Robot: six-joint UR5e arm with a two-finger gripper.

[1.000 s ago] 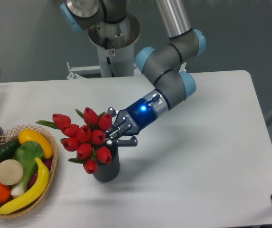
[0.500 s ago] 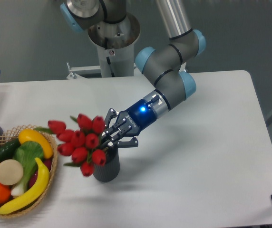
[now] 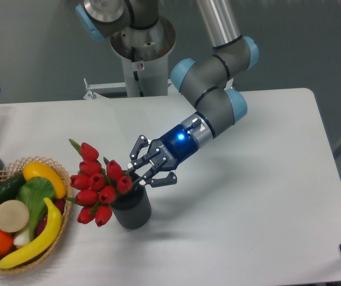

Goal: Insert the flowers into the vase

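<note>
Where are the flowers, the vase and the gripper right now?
flowers (image 3: 96,183): fixed camera, middle red buds.
vase (image 3: 132,213): fixed camera, dark ribbed side wall.
gripper (image 3: 140,168): fixed camera, midway between its fingers.

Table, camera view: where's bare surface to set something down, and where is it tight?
The table is bare right of the gripper and arm, out to the right edge, and along the front right of the vase. Also behind the flowers, toward the robot base. Crowded: the left, where basket, flowers and vase nearly meet.
</note>
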